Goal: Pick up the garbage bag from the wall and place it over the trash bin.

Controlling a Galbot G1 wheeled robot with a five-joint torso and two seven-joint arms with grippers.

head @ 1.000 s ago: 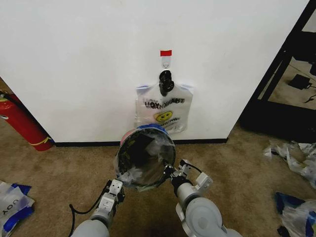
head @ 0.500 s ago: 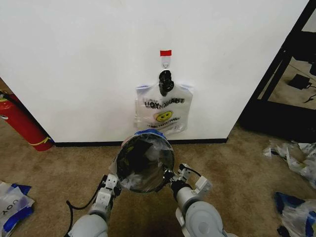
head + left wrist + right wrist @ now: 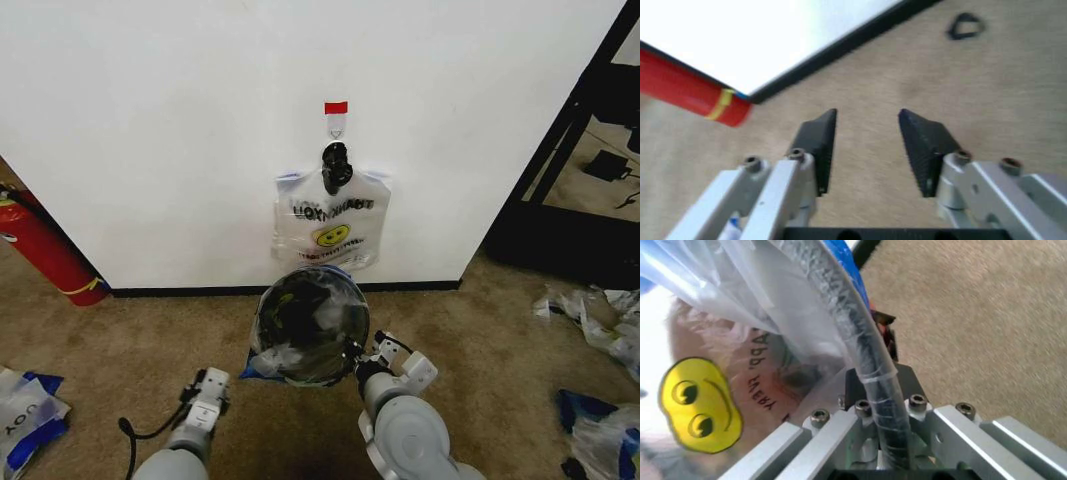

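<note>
While the left gripper point(image 3: 207, 385) hung low over the tan carpet point(image 3: 480, 330) with its two black ribbed fingers point(image 3: 819, 145) spread apart and nothing between them, the right gripper point(image 3: 362, 357) was clamped on the rim of the small round black wire-mesh trash bin point(image 3: 308, 325). In the right wrist view the dark rim wire, wrapped in film, ran straight down between the metal fingers point(image 3: 833, 437), which were closed onto it, so the thin see-through plastic garbage bag with a yellow smiley face and blue edges point(image 3: 727, 385) lay pinched against the rim there and spread away from the fingers over the bin's side. From the head camera the bag lined the bin's mouth, crinkled plastic showing inside and a blue edge showing at the near-left of the rim. The left gripper stood apart from the bin, to its left and nearer the robot, touching neither bin nor bag. Beyond the bin rose the broad plain white wall with a black baseboard point(image 3: 150, 150), where a bundle of similar smiley bags with a black clip point(image 3: 331, 225) hung from a small hook topped by red tape point(image 3: 336, 115). A red fire extinguisher point(image 3: 45, 250) leaned at the wall's foot, far left.
</note>
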